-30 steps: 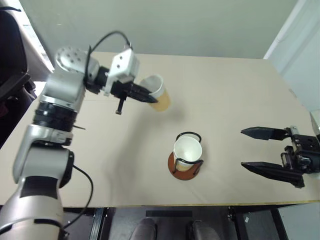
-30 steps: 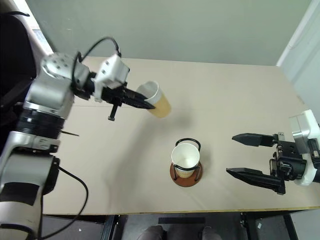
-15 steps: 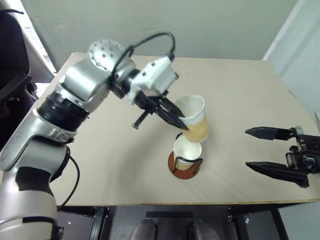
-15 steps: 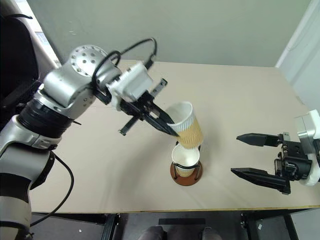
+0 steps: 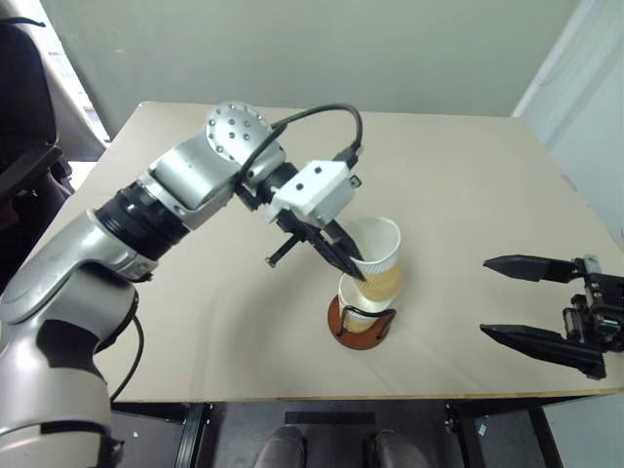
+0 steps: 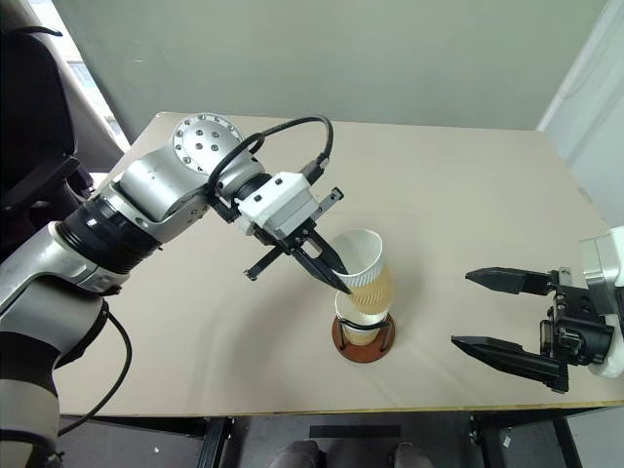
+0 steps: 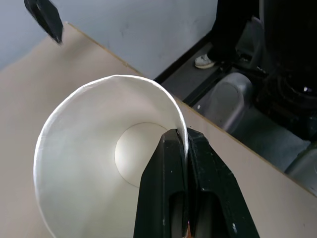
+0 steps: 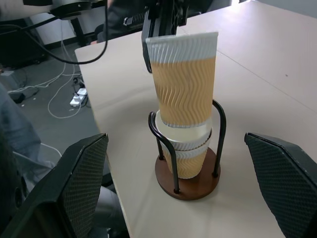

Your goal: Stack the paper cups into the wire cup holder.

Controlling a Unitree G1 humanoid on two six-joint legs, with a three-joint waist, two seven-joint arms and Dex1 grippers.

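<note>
My left gripper (image 5: pixel 353 268) is shut on the rim of a paper cup (image 5: pixel 378 255), one finger inside and one outside (image 7: pixel 171 163). The cup is nearly upright. Its bottom sits in the mouth of a second paper cup (image 8: pixel 185 153), which stands in the wire cup holder (image 8: pixel 187 186) between the two black wire loops. The holder's reddish-brown base (image 5: pixel 341 329) rests near the table's front edge. My right gripper (image 5: pixel 512 297) hangs open to the right of the holder, well apart from it, with nothing between its fingers (image 8: pixel 81 183).
The beige table (image 5: pixel 195 322) carries only the holder and cups. Its front edge runs just below the holder. A black chair (image 5: pixel 19 117) stands off the table's left side, and a white wall panel (image 5: pixel 585 88) rises at the right.
My left gripper carried the cup from above the back part of the table, a little left of the holder, rightward and down onto the cup in the holder, turning it from tilted to nearly upright. The right gripper moved slightly to the right.
</note>
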